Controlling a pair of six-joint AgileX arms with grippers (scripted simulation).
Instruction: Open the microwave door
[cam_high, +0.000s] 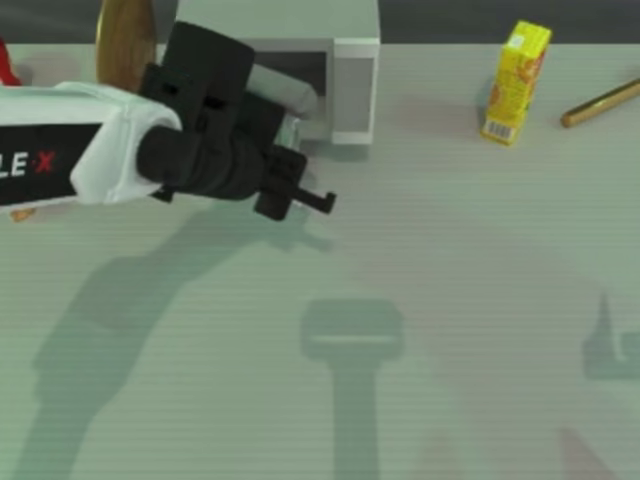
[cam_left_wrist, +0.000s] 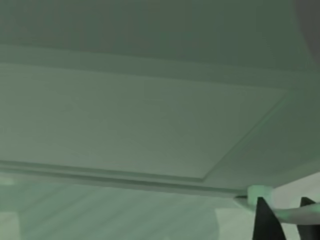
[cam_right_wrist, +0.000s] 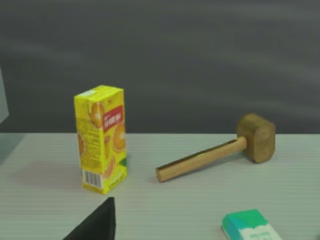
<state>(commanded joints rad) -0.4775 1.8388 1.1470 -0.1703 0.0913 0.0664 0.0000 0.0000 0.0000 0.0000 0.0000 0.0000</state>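
The light grey-white microwave (cam_high: 355, 60) stands at the table's back, left of centre, its plain control strip on the right. My left arm hides most of the microwave door (cam_high: 292, 92), which seems swung outward from the front. My left gripper (cam_high: 298, 192) is just in front of the oven, at the door's free edge. In the left wrist view the door panel (cam_left_wrist: 125, 115) fills the picture. The gripper (cam_left_wrist: 284, 220) is shut on the pale door handle (cam_left_wrist: 289, 214), with dark fingertips (cam_left_wrist: 261, 222) on either side of it. My right gripper (cam_right_wrist: 165, 237) is parked out of the top view and is open.
A yellow juice carton (cam_high: 515, 85) stands to the right of the microwave. A wooden mallet (cam_right_wrist: 215, 155) lies beyond it at the far right. A teal and white box (cam_right_wrist: 250, 227) lies near the right gripper. A round wooden object (cam_high: 125, 40) sits left of the microwave.
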